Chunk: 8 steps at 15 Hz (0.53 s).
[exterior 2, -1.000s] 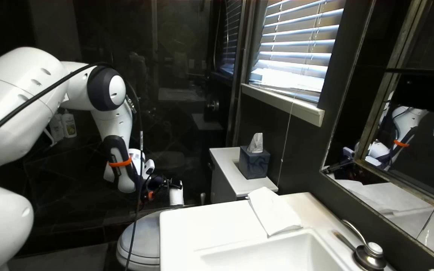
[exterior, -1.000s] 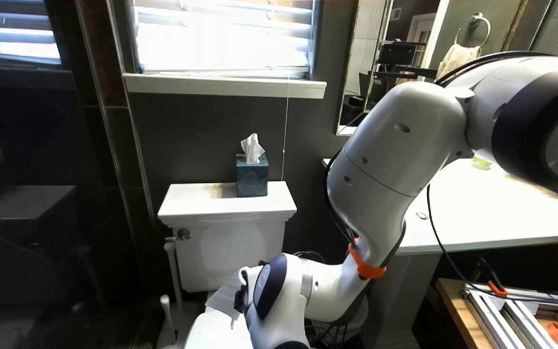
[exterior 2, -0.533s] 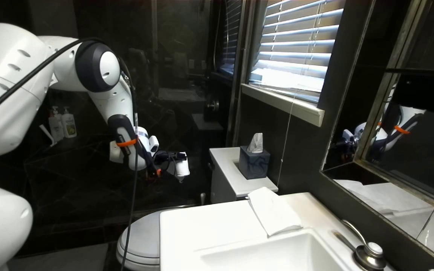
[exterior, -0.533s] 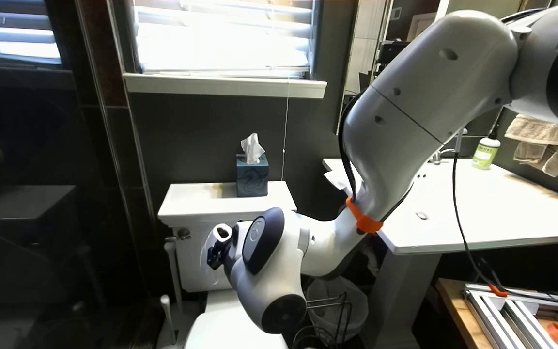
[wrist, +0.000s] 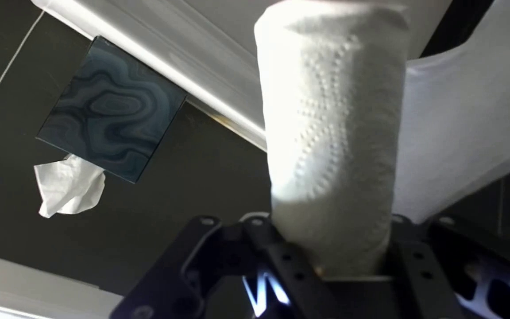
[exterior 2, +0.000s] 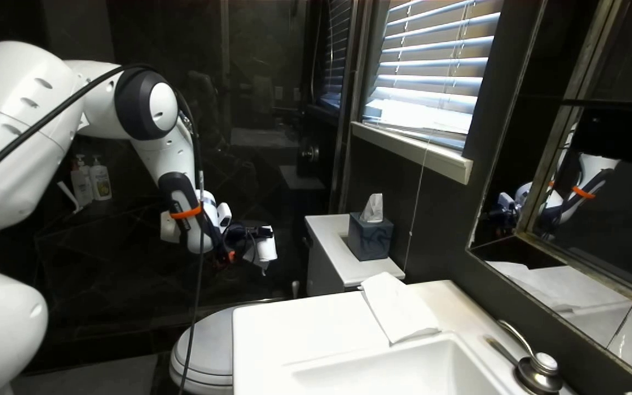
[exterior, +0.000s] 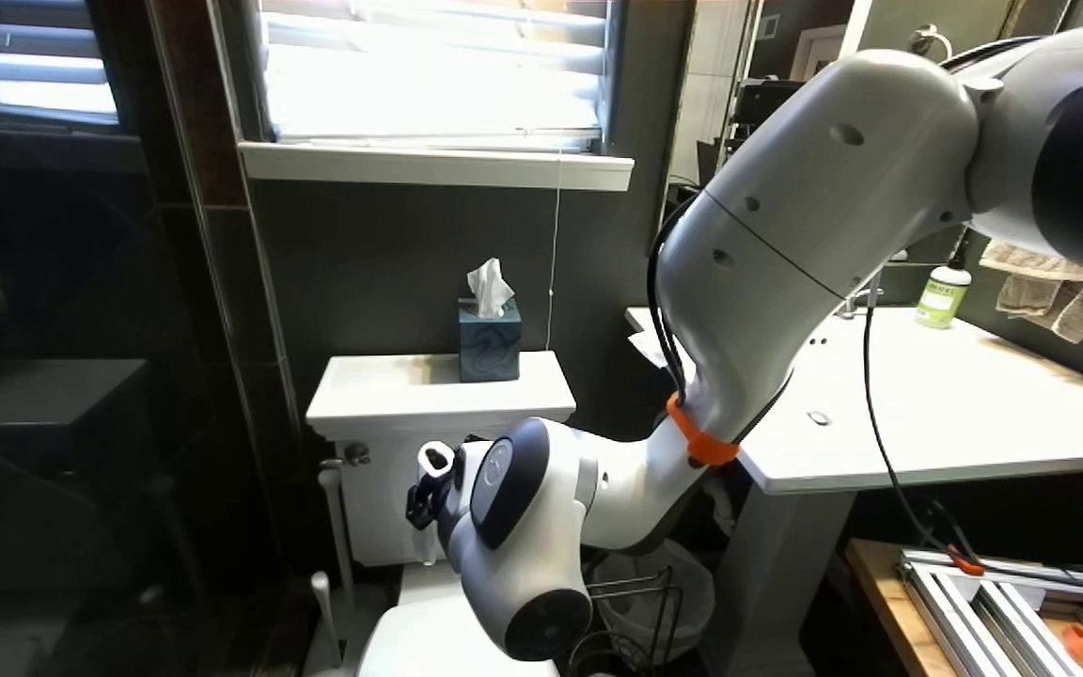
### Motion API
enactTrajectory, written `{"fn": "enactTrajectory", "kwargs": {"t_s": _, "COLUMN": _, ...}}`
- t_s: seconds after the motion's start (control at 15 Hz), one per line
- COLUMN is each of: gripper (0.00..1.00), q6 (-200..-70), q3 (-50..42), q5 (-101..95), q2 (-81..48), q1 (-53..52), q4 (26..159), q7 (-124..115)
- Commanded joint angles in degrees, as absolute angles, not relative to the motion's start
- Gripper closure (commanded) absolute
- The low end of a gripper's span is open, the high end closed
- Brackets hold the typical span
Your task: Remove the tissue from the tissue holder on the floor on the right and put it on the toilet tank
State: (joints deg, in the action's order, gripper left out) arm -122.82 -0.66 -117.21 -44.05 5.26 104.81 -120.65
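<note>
To the left of the jaws, in an exterior view, a metal flush lever (exterior: 356, 454) sits on the white ceramic toilet tank (exterior: 391, 423), itself behind the jaws. The jaws grip a small white embossed roll of toilet paper (wrist: 332, 133) in mid-air, a loose sheet (wrist: 463, 133) trailing from it. Right of the jaws and behind them, a dark teal marbled cube-shaped tissue box (exterior: 490, 343) rests on the tank. Lower and farther right is a dark wire-frame stand (exterior: 635, 591); well to the right, a white tabletop (exterior: 936, 404) carries a lime-green pump bottle (exterior: 942, 298).
</note>
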Motion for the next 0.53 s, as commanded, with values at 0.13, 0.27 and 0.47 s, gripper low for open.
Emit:
{"fn": "enactTrajectory", "kwargs": {"t_s": 0.13, "gripper": 0.94, "q6": -117.41, "q3": -1.09, "q5": -117.48, "q2": -46.40, "q1": 7.89, "q4": 93.49, "q7": -126.58}}
{"fn": "enactTrajectory", "kwargs": {"t_s": 0.27, "gripper": 0.94, "q6": -117.41, "q3": -1.16, "q5": -115.79, "q2": -48.23, "q1": 9.55, "q4": 87.58, "q7": -127.40}}
{"fn": "enactTrajectory", "kwargs": {"t_s": 0.47, "gripper": 0.94, "q6": -117.62, "q3": -1.44, "q5": -112.99, "q2": -51.92, "q1": 12.04, "q4": 78.25, "q7": -128.53}}
